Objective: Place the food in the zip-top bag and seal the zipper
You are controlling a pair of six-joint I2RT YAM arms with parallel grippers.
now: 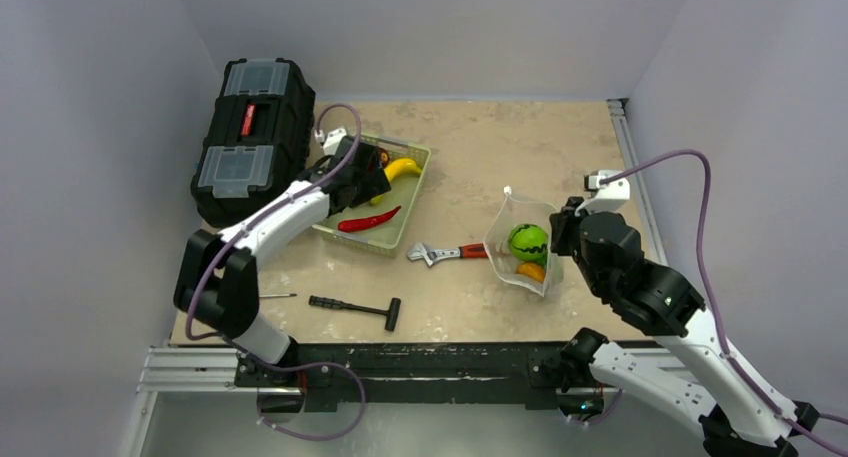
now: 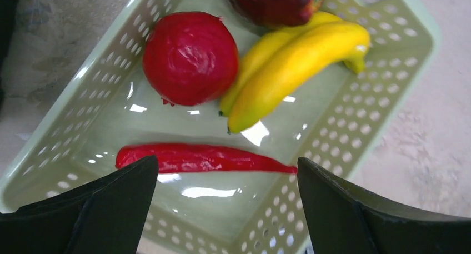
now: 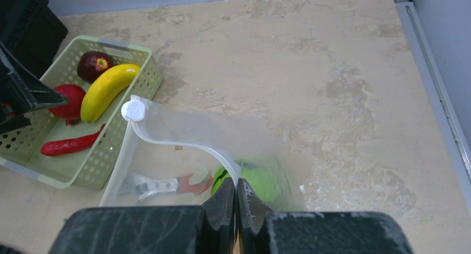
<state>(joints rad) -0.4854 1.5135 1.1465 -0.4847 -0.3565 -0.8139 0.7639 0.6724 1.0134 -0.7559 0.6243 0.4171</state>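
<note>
Left fingers (image 2: 105, 209) hang wide open and empty over the basket (image 2: 389, 81) holding banana (image 2: 294, 65), red fruit (image 2: 190, 56) and chili (image 2: 205, 158); right fingers (image 3: 225, 201) are closed on the soft zip-top bag (image 3: 164, 126) at its rim. Glossy food looks light, hard, slippery: grasp the banana across its middle

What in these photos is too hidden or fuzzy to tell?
- Top view: the small orange piece in the clear zip-top bag is too small to identify.
- Left wrist view: the dark red fruit is cut by the top edge.
- Right wrist view: the green round fruit is blurred behind bag plastic, partly hidden by the right gripper.
</note>
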